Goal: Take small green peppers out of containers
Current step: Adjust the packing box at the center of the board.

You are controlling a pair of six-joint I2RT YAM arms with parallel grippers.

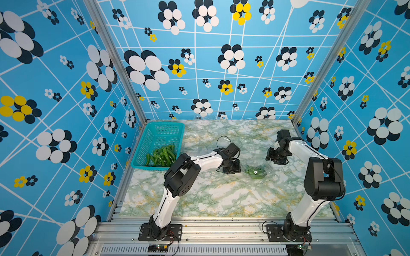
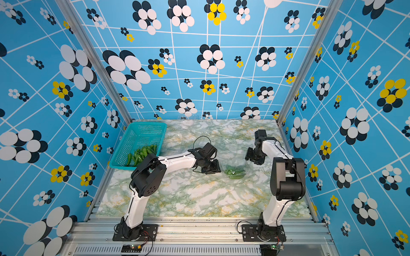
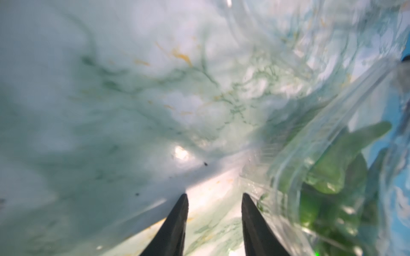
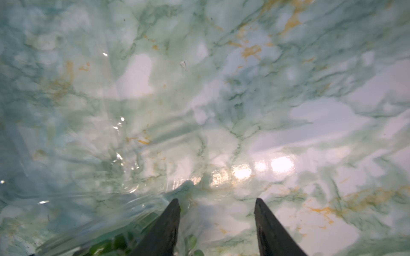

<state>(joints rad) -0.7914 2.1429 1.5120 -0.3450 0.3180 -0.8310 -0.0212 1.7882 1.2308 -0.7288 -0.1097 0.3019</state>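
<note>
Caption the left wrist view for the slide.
Open left gripper over marble tabletop, beside a clear clamshell holding green peppers.

basket [image 1: 148, 167] sits in the far left corner of the counter [image 1: 221, 195], along the left edge. peppers [image 1: 163, 155] lie in its near end. container [image 1: 253, 163] stands near the counter's middle, somewhat toward the right edge, with more peppers [image 1: 255, 173] in it. left tool [image 1: 231, 169] is just left of the container; right tool [image 1: 276, 157] is behind it, to the right.
</note>
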